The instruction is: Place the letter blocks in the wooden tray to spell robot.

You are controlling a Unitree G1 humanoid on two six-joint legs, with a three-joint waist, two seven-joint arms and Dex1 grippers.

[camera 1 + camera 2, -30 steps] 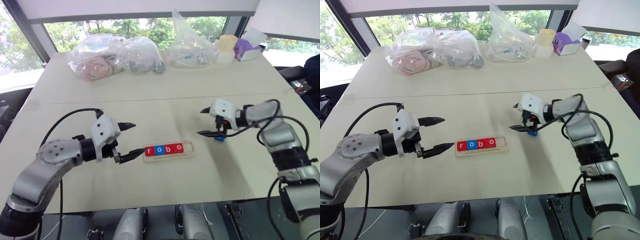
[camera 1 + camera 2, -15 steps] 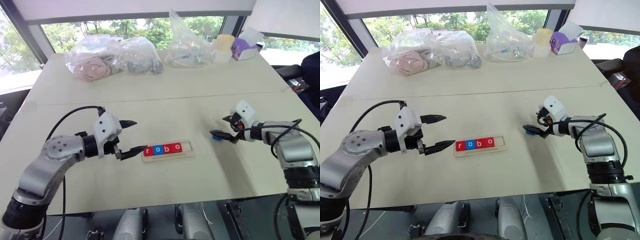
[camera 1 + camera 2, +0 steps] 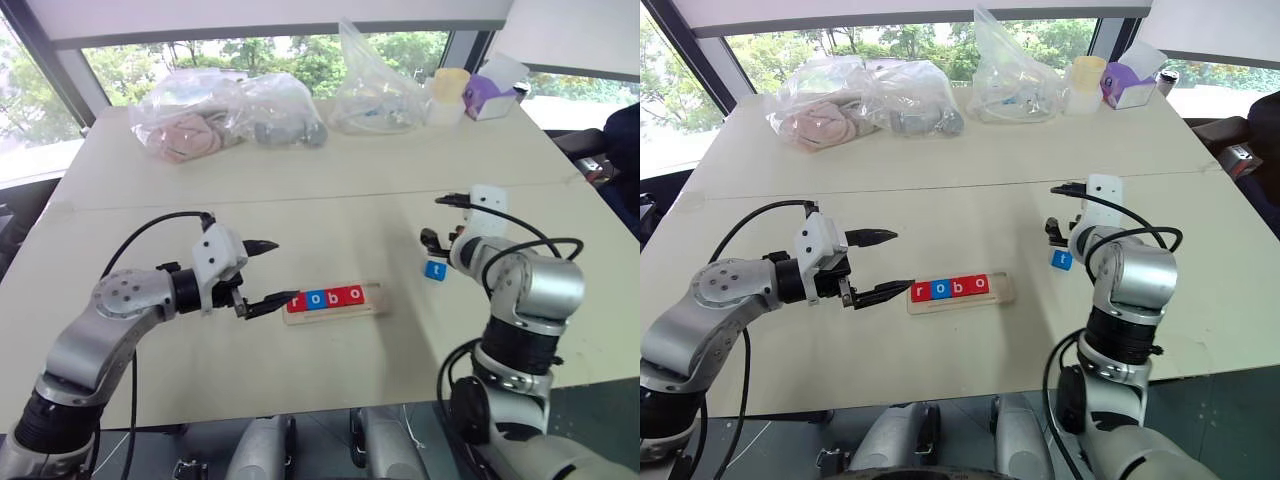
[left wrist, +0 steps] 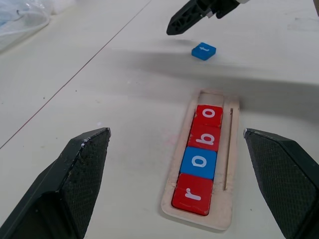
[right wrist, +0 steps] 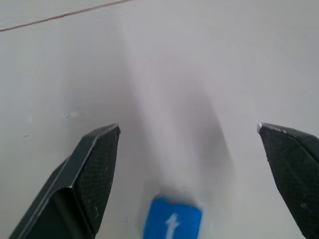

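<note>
The blue t block (image 3: 435, 269), at centre right on the counter (image 3: 330, 215), seems light and stiff, so the spread right hand (image 3: 441, 218) should pinch its two opposite edges.

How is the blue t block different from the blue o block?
The blue t block lies alone on the table, apart from the wooden tray, near the right pincer. The blue o block sits inside the tray, between the red r block and a red block. One bears a t, the other an o. The t block looks turned at a slant; the o block sits straight in its row. Both are small blue squares with a white letter.
</note>
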